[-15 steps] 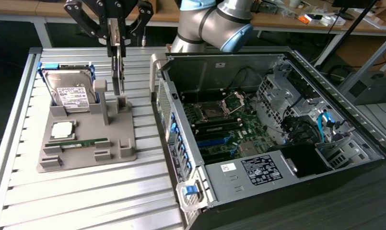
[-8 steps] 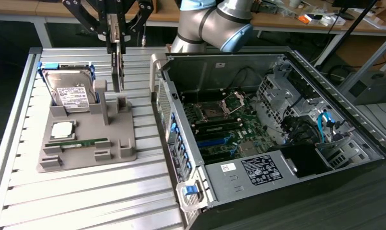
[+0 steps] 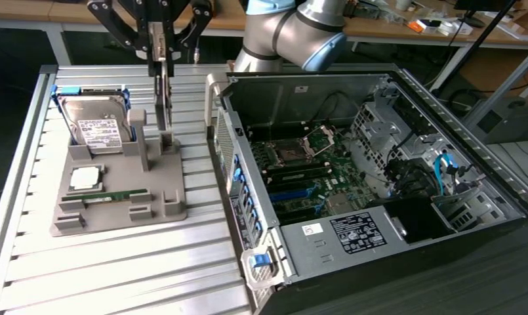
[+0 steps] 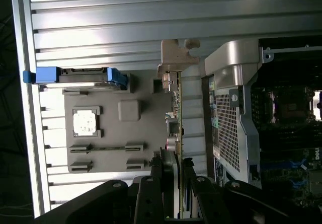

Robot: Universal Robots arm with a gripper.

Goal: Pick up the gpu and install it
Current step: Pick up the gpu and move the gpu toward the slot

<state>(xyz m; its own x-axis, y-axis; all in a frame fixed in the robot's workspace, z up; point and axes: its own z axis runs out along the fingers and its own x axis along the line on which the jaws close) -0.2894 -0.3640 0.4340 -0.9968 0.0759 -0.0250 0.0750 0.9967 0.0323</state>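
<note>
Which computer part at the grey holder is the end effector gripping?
The thin dark circuit card, upright on edge; the silver hard drive, green RAM stick and square chip sit untouched.

The arm (image 3: 290,29) comes in from beyond the table's (image 3: 115,262) far edge. Its thick grey joint with a light blue cap sits toward the middle of that edge, and the wrist reaches toward the exterior view's left. The gripper (image 3: 162,56) points straight down over the far part of the table, nearer the exterior view's left edge. Its black fingers (image 3: 115,26) slope inward and stop just short of each other, pinched on both faces of the upright gpu (image 3: 164,92). In the wrist view the fingers (image 4: 151,194) closely flank the card's thin edge.
</note>
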